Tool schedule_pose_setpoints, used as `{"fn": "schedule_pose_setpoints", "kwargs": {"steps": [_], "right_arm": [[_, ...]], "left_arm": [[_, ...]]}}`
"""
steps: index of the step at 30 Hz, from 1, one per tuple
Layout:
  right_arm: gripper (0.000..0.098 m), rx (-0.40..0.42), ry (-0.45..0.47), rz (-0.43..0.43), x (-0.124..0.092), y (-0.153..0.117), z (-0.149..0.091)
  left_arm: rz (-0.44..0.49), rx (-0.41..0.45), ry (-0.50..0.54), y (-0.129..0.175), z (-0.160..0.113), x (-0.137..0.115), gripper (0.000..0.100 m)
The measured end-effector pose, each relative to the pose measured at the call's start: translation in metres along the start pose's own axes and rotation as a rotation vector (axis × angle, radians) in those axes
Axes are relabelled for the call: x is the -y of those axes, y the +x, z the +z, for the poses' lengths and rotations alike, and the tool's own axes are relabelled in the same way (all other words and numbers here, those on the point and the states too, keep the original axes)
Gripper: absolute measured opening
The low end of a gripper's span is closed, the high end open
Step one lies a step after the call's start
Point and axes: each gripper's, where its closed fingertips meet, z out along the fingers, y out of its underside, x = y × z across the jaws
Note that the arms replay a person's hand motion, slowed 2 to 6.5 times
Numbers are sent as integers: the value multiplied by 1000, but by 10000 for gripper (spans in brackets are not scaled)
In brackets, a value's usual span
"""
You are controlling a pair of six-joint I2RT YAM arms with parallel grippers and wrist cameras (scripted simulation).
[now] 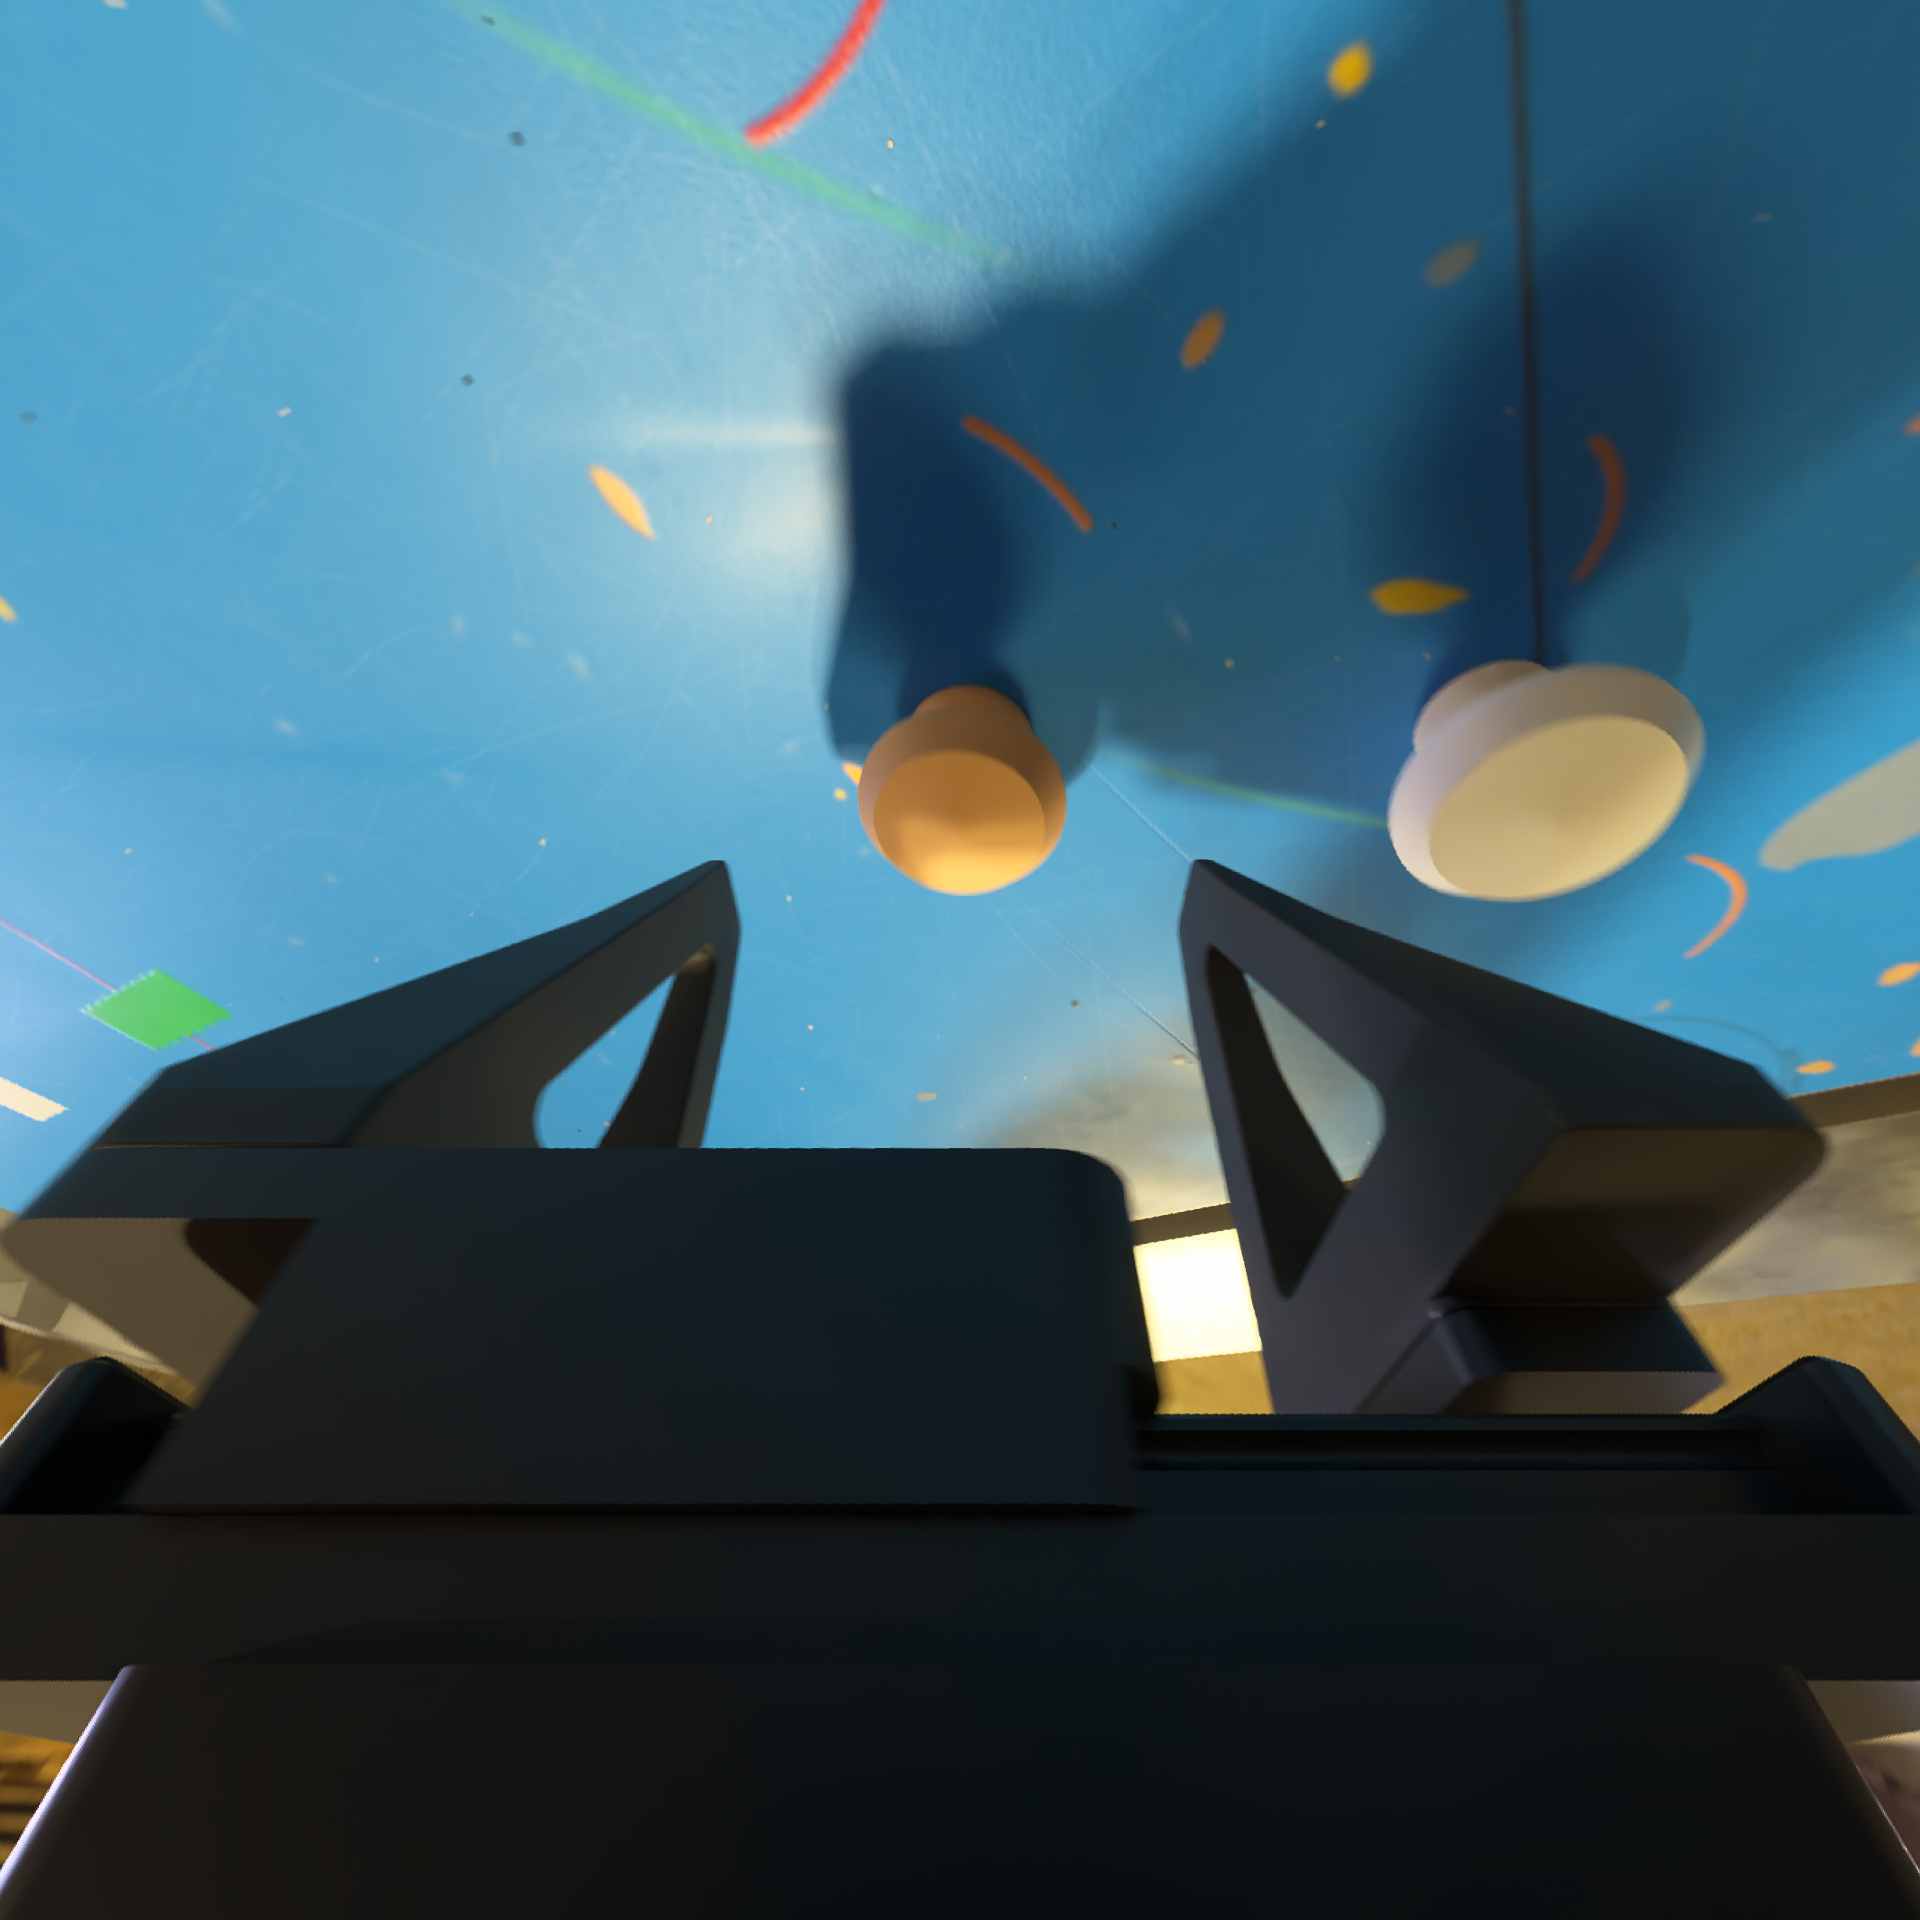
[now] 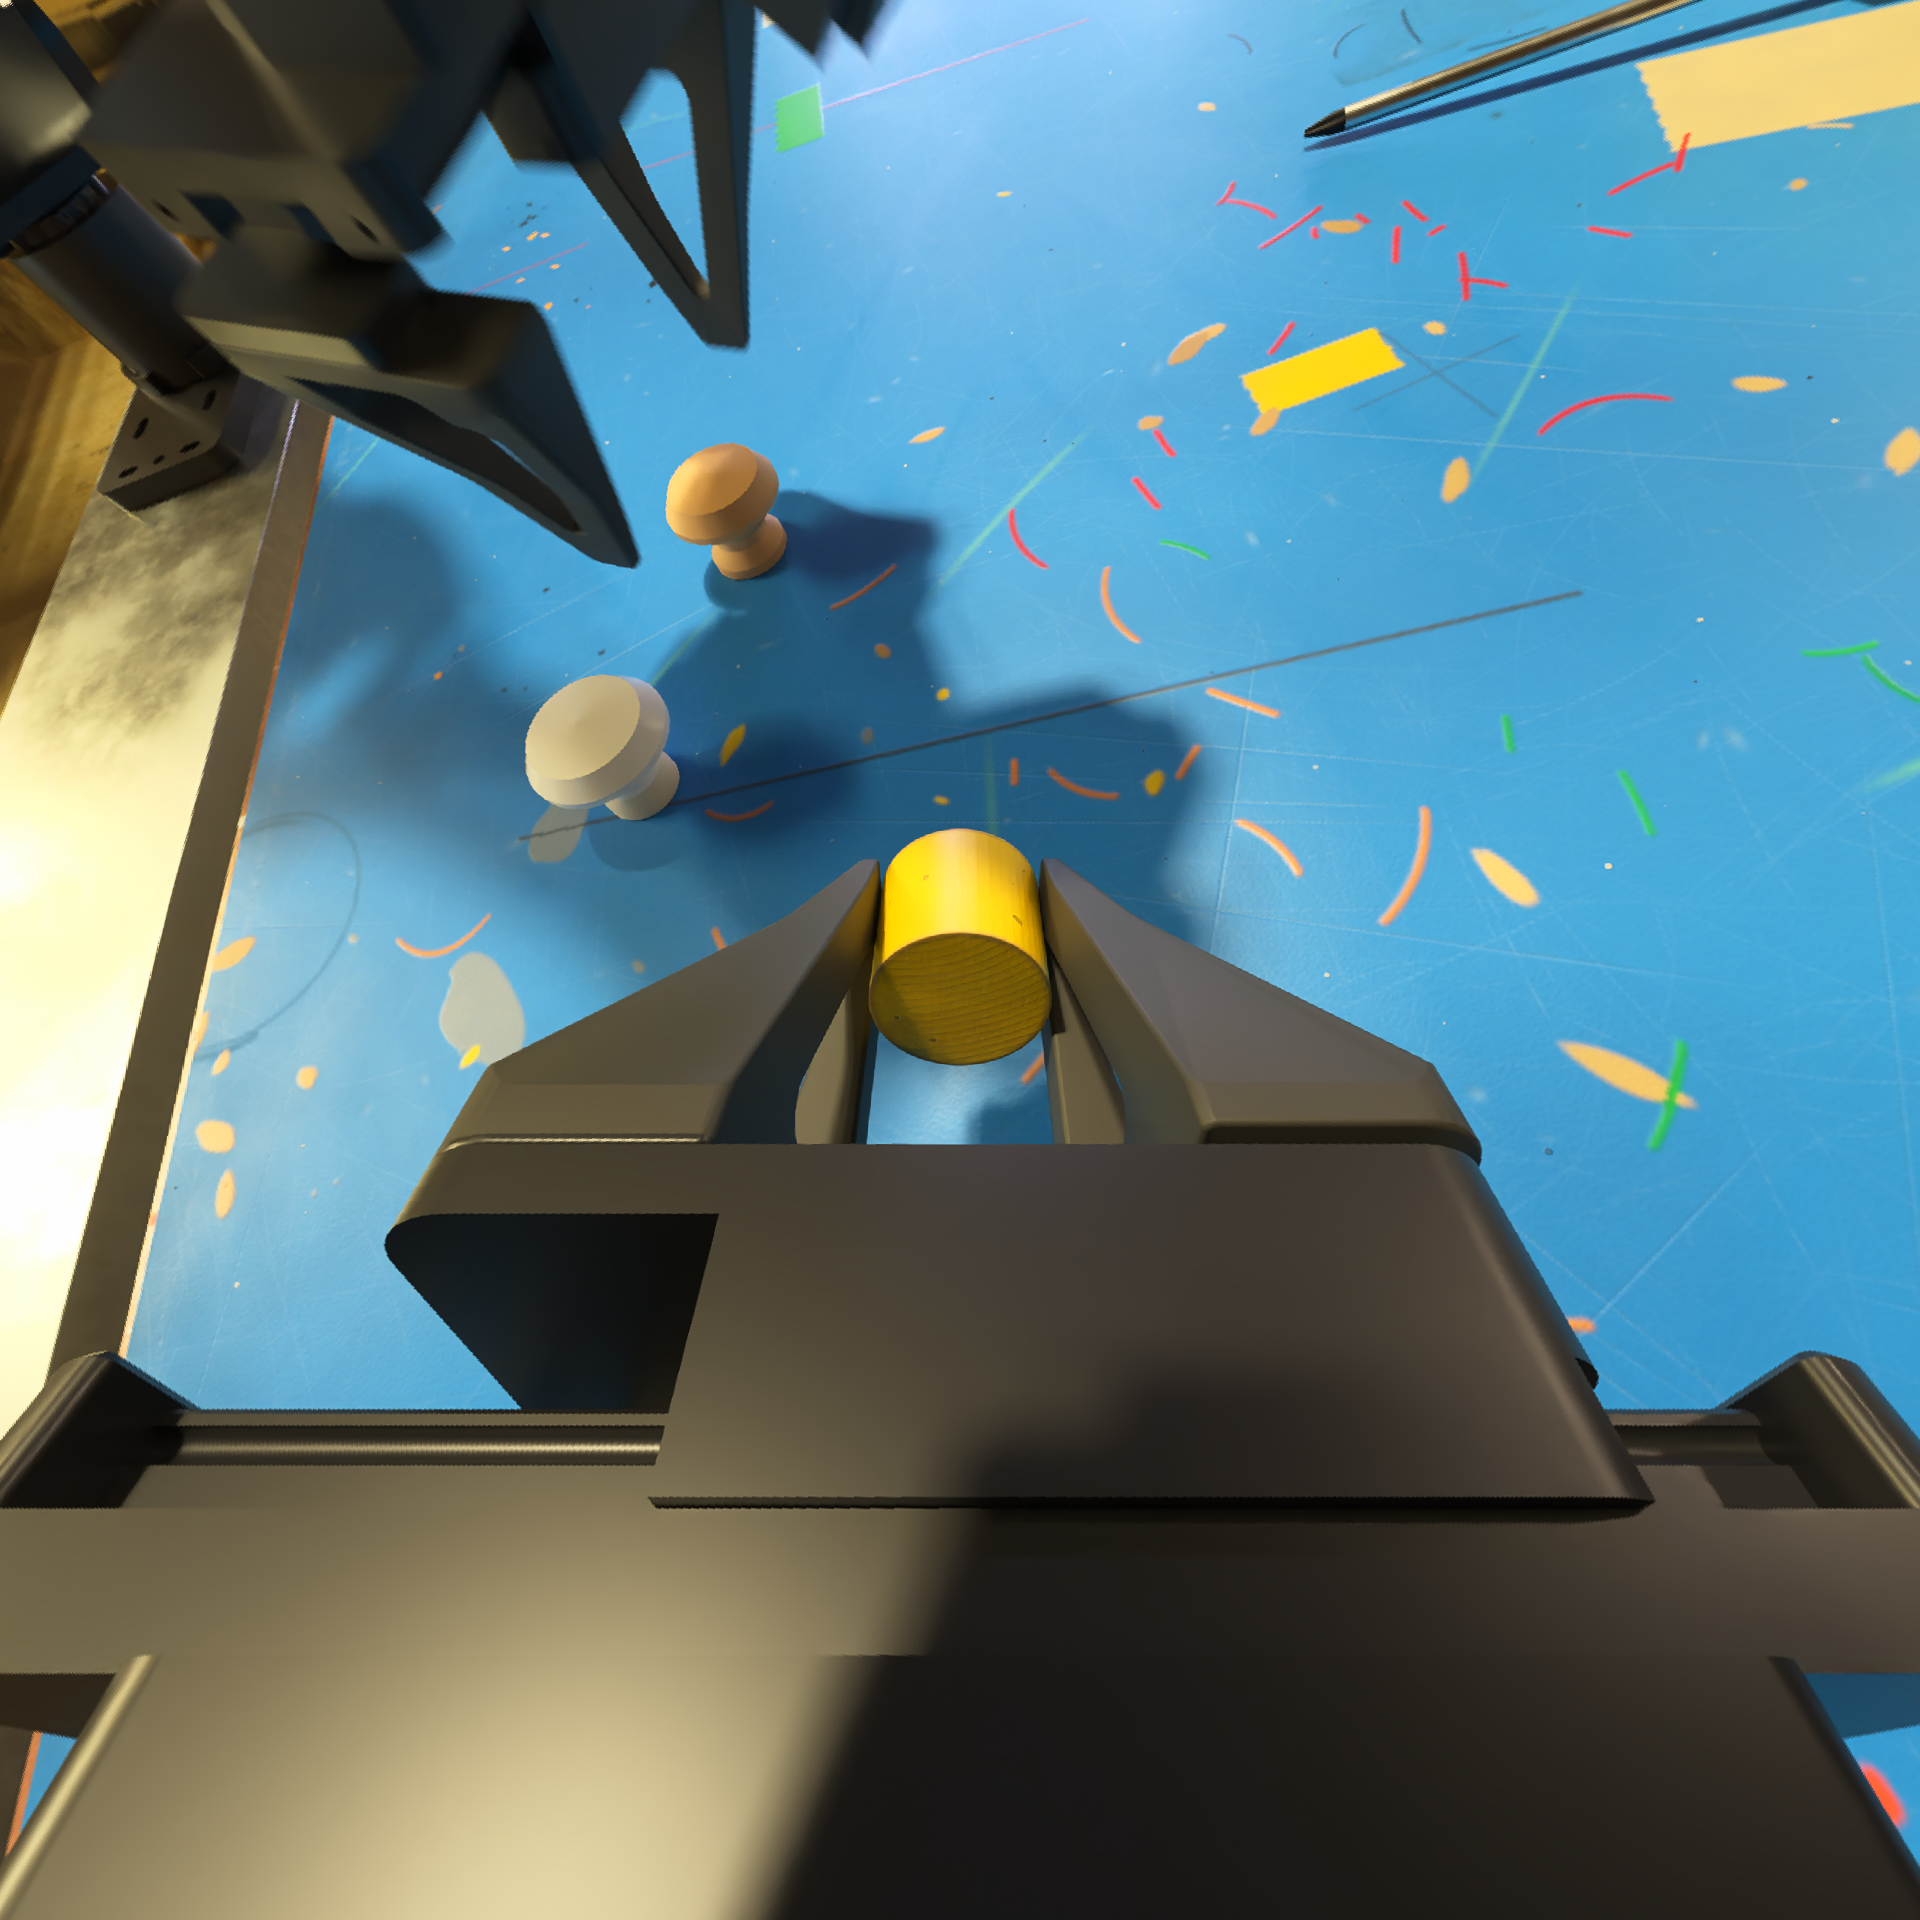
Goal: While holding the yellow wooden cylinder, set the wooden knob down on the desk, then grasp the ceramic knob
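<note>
1. The left tool point(image 1: 956, 883) hangs spread wide and empty, right above the small tan wooden knob point(image 1: 961, 795), which stands on its stem on the blue paint-flecked surface point(image 1: 416, 520).
2. The pale, flat-capped ceramic knob point(image 1: 1548, 779) also stands upright, just beside the wooden knob and clear of it, towards the right finger; a short sideways shift should centre it.
3. The right tool point(image 2: 961, 914) clamps the short yellow wooden cylinder point(image 2: 961, 956), lying farther from the ceramic knob.

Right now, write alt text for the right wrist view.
The right gripper clamps a yellow cylinder above a blue desk. Beyond it stand a white knob and a wooden knob, with the open left gripper above them.
</note>
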Motion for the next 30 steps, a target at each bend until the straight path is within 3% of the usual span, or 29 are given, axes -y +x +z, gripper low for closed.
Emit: {"fn": "schedule_pose_setpoints", "kwargs": {"steps": [3,7,11,16,21,30], "right_arm": [[250,2,1,2,0,0,0],[250,3,2,3,0,0,0],[250,3,2,3,0,0,0],[250,3,2,2,0,0,0],[250,0,2,-2,0,1,0],[250,-1,2,-4,0,0,0]], "left_arm": [[-16,8,112,1,-21,-5,830],[-32,23,277,3,-48,-15,669],[-26,19,421,9,-61,-22,652],[38,-4,555,28,-56,-16,604],[123,-27,578,52,-38,-3,644],[227,-67,487,79,4,13,647]]}}
